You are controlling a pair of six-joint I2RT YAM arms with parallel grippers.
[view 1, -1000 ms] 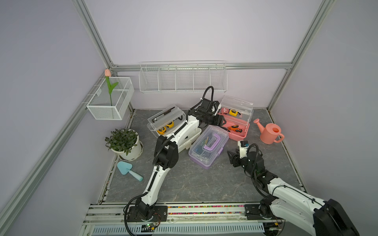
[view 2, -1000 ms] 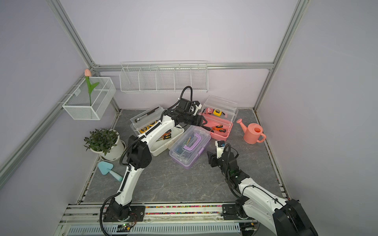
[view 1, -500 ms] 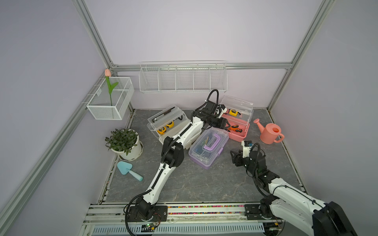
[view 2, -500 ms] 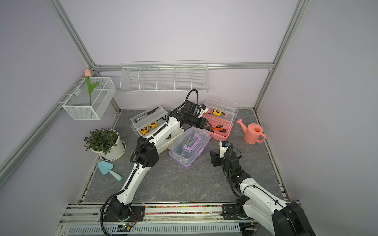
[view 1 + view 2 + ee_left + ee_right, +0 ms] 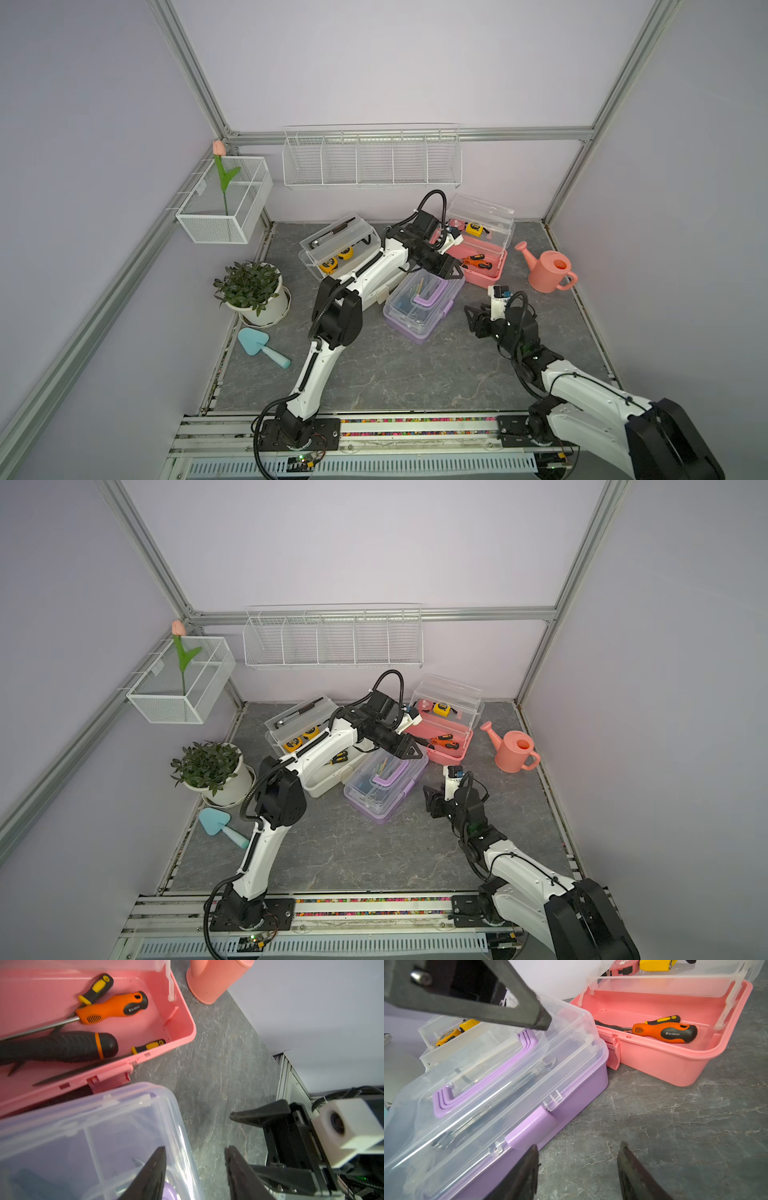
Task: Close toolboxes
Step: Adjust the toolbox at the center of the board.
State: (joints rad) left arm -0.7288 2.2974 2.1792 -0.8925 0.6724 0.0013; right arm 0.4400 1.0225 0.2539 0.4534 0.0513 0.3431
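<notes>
The next move turns on the pink toolbox (image 5: 482, 283). It sits open near the back right corner of the table, with its clear lid (image 5: 482, 212) raised on the far side. It lies just beyond my left gripper (image 5: 451, 270), and its long axis runs roughly along the table's back edge. The left arm is clearly the nearer one.

The left fingers (image 5: 154, 1167) are partly spread and hold nothing. One tip hangs over the far end of the purple toolbox (image 5: 422, 305) and the other hangs over bare table. The purple toolbox's lid is down. Its long axis runs from front left to back right, and its far corner ends just beside the pink front wall. I cannot tell whether the two touch.

My right gripper (image 5: 579, 1147) sits low on the latch side of the purple toolbox, jaws apart and empty. The white toolbox (image 5: 328, 785) lies open under the left forearm, toward the back left.
</notes>
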